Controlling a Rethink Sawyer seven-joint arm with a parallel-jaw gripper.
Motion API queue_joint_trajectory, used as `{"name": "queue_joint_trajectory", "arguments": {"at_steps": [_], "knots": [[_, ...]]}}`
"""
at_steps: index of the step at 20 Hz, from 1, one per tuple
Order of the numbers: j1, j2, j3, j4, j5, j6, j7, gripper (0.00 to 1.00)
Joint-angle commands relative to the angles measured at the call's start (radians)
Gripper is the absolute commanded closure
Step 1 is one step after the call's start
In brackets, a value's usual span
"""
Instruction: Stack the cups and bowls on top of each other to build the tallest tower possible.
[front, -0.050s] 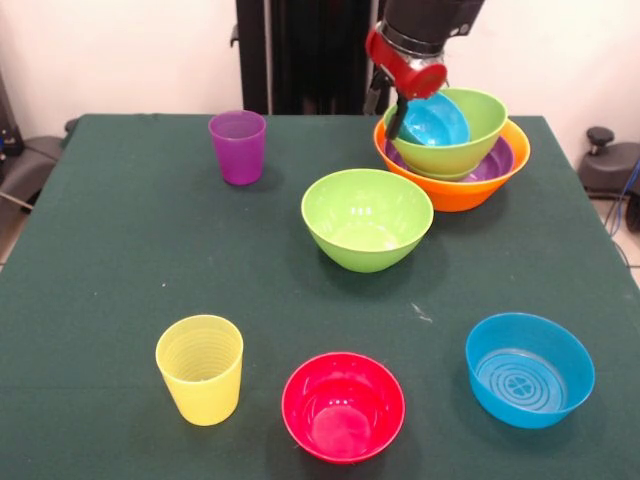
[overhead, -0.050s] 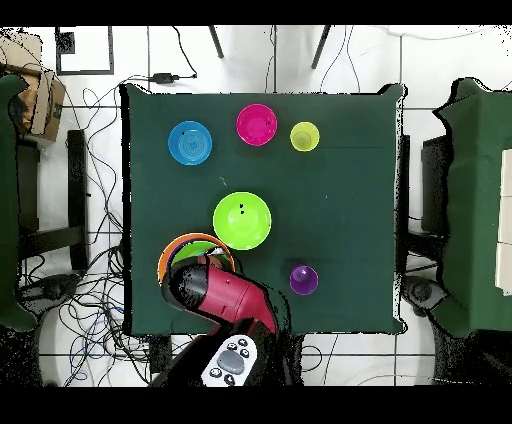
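Pincer (front, -0.050s: 400, 105) open at rim of blue bowl (front, -0.050s: 436, 121), which sits in tower (front, -0.050s: 452, 150) at bench (front, -0.050s: 120, 250) far right; placing step done, next fetch nearby lime green bowl (front, -0.050s: 367, 217).

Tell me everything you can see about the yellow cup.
The yellow cup is a small pale yellow tumbler of glossy plastic, with horizontal ribs around its wall. It stands upright and empty on the green table, mouth up, near the front edge, beside the pink-red bowl but apart from it. Nothing touches it.
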Motion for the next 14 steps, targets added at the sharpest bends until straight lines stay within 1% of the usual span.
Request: {"name": "queue_joint_trajectory", "arguments": {"at_steps": [1, 14], "knots": [[0.023, 0.047, 0.096, -0.047, -0.033, 0.008, 0.080, 0.00], [0.104, -0.022, 0.040, -0.046, -0.015, 0.128, 0.117, 0.00]]}}
